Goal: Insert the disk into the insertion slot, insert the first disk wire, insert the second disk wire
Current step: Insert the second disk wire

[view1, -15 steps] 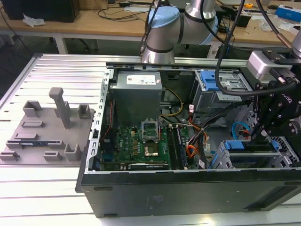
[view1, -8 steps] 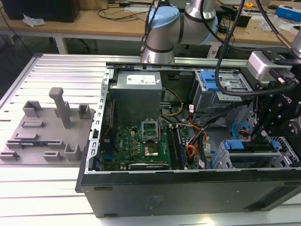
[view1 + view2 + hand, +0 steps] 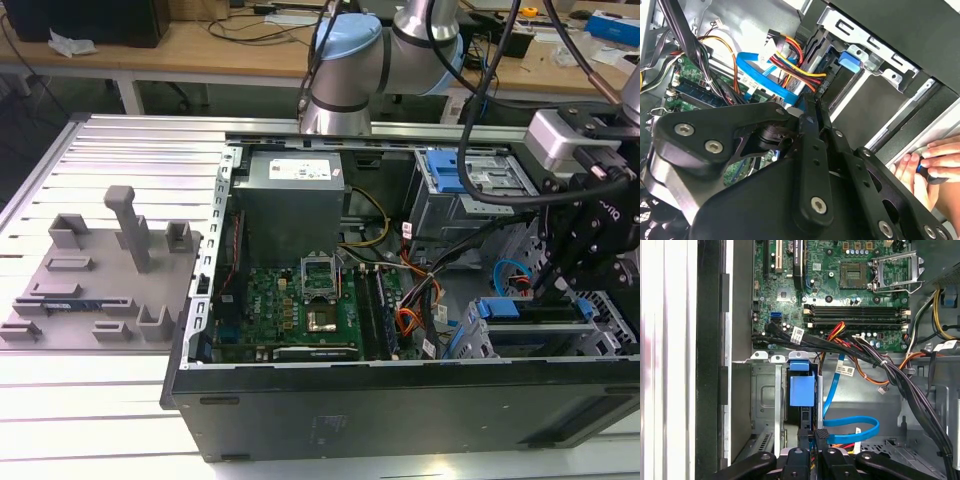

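Note:
The disk [image 3: 530, 312], framed by its blue carrier [image 3: 802, 387], sits inside the insertion slot [image 3: 604, 335], the grey perforated cage at the exterior view's right. My gripper [image 3: 548, 290] hangs just over the disk's rear end. Its fingers [image 3: 812, 437] are shut on the dark plug of the second disk wire [image 3: 852, 424], the light-blue cable that loops away from the plug. In the second wrist view the fingertips [image 3: 812, 102] meet beside that blue cable [image 3: 757, 75]. The first disk wire [image 3: 792, 62], an orange-red bundle, runs to the disk's rear right next to them.
The open case holds a motherboard [image 3: 290, 305], a grey power-supply box [image 3: 290, 180] and a taller cage with a blue latch [image 3: 455, 170]. Black cable bundles [image 3: 875, 357] cross near the disk. A person's hand [image 3: 922, 170] rests at the case's edge. A grey fixture plate [image 3: 100, 270] lies outside.

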Controlling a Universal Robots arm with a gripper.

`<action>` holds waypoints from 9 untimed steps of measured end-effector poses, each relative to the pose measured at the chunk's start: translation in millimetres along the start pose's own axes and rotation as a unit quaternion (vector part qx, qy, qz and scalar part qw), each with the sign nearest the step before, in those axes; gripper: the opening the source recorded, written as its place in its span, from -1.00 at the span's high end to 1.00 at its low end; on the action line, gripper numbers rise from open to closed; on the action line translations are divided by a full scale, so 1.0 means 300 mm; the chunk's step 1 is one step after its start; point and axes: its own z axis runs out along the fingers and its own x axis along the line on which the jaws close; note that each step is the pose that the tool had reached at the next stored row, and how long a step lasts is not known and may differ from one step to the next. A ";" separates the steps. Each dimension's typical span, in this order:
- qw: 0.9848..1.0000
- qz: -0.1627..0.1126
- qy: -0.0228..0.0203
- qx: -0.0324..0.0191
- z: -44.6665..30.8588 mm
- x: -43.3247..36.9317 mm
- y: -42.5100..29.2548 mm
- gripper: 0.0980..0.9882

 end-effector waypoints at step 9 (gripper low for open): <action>1.000 0.000 0.000 0.000 0.011 0.000 -0.002 0.86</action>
